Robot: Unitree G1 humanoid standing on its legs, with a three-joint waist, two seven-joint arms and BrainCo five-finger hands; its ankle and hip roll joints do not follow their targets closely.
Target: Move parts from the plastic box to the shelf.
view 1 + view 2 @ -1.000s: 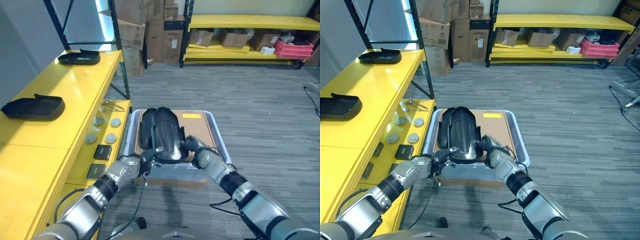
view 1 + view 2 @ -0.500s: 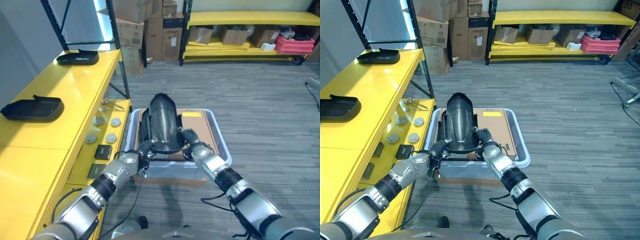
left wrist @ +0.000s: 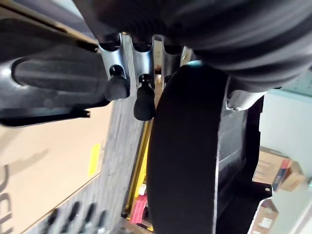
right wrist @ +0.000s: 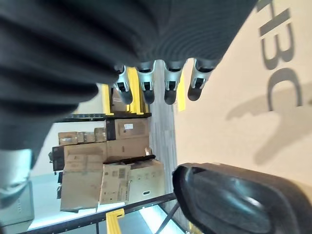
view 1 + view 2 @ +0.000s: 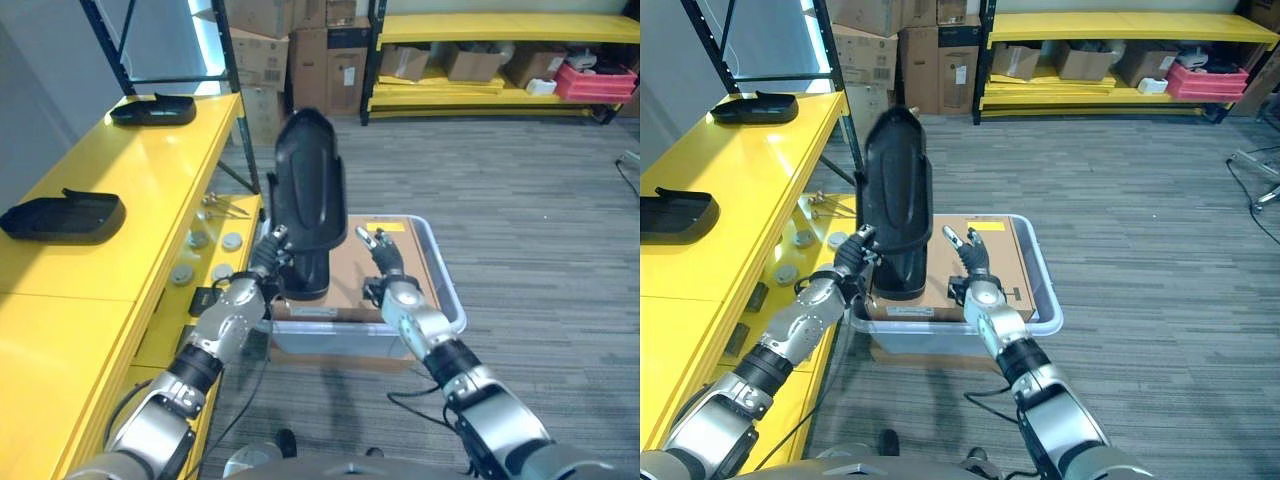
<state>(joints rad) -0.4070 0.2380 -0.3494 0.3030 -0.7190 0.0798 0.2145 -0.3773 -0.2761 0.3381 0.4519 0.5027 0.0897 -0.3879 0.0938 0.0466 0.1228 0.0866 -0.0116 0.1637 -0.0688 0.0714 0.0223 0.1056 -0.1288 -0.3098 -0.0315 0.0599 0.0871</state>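
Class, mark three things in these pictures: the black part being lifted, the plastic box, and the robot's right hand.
black part [image 5: 896,195], right eye view, middle of its curved outer shell.
plastic box [image 5: 1045,300], right eye view, rim on its right side.
right hand [image 5: 974,272], right eye view, back of the hand below its straight fingers.

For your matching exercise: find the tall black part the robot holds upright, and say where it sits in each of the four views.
Left eye view: black part upright, centre-left, above the plastic box, left hand at its base.
Right eye view: left of centre.
Left wrist view: dark curved body beside the fingers.
Right wrist view: rounded end, lower edge.
Shared landmark: cardboard sheet in the box.
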